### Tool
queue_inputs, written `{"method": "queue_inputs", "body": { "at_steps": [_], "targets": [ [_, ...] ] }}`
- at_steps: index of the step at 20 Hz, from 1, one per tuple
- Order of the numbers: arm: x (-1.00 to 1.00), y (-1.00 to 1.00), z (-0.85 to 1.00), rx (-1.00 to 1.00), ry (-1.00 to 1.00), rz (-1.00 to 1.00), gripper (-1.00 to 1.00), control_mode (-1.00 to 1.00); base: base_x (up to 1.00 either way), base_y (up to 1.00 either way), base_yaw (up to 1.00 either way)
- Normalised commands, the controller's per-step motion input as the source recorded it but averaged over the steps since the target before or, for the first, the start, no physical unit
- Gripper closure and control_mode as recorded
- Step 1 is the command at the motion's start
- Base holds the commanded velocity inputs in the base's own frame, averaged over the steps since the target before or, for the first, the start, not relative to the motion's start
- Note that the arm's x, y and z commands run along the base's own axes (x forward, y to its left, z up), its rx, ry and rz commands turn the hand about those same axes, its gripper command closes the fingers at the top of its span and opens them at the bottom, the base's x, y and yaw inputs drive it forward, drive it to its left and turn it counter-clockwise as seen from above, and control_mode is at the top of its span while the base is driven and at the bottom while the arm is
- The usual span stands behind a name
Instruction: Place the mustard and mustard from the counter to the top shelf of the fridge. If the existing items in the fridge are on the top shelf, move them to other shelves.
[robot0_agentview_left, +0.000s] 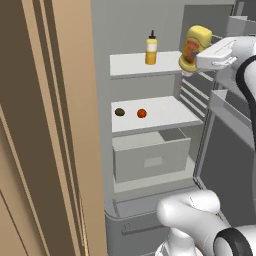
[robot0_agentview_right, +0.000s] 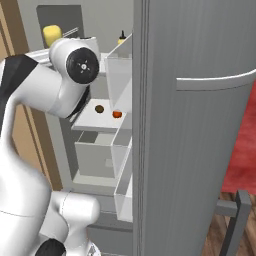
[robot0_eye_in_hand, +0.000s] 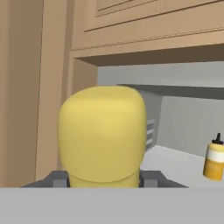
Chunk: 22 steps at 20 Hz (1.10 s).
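The fridge (robot0_agentview_left: 145, 30) stands open, its racked door (robot0_agentview_left: 220, 100) swung out to the right in the left base view. On the top shelf (robot0_agentview_left: 130, 65) the bottle (robot0_agentview_left: 151, 48) stands upright, toward the middle, dark nozzle up. It also shows at the right of the hand view (robot0_eye_in_hand: 214, 162), and its tip peeks out in the right base view (robot0_agentview_right: 121, 37).

The arm reaches in high from the right, and the fingers (robot0_agentview_left: 192, 59) are clamped on the jar (robot0_agentview_left: 194, 48). The jar hangs in the air just off the right end of the top shelf, at about shelf height or a little above, tilted with its yellow lid up and away from the hand. It is apart from the bottle, to its right. In the hand view the jar's lid (robot0_eye_in_hand: 102, 133) sits close to the lens, with grey finger pads (robot0_eye_in_hand: 151, 178) showing on either side of it. From the right base view the jar's lid (robot0_agentview_right: 52, 35) shows above the arm's wrist.

One shelf down, on the middle shelf (robot0_agentview_left: 165, 117), lie the brown lump (robot0_agentview_left: 119, 112) and the orange ball (robot0_agentview_left: 141, 113), side by side and near each other, not touching. Both also show in the right base view, lump (robot0_agentview_right: 99, 108) and ball (robot0_agentview_right: 117, 114). Below that shelf sits the pale drawer (robot0_agentview_left: 150, 160).

A tan wood panel (robot0_agentview_left: 45, 125) stands at the left of the fridge.
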Motion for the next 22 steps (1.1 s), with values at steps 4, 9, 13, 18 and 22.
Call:
{"method": "queue_inputs", "body": {
  "at_steps": [4,9,13,18,22],
  "targets": [
    [0.02,0.00,-0.56,0.00,-0.02,-0.03,1.00,-1.00,0.00,0.00,0.00],
    [0.40,0.15,-0.21,0.05,0.00,-0.07,1.00,-1.00,0.00,0.00,0.00],
    [0.59,0.31,0.00,0.01,0.04,-0.12,1.00,-1.00,0.00,0.00,0.00],
    [0.59,0.27,0.00,0.00,0.10,-0.08,1.00,-1.00,0.00,0.00,0.00],
    [0.44,0.08,0.00,0.00,0.13,0.00,1.00,-1.00,0.00,0.00,0.00]
  ]
}}
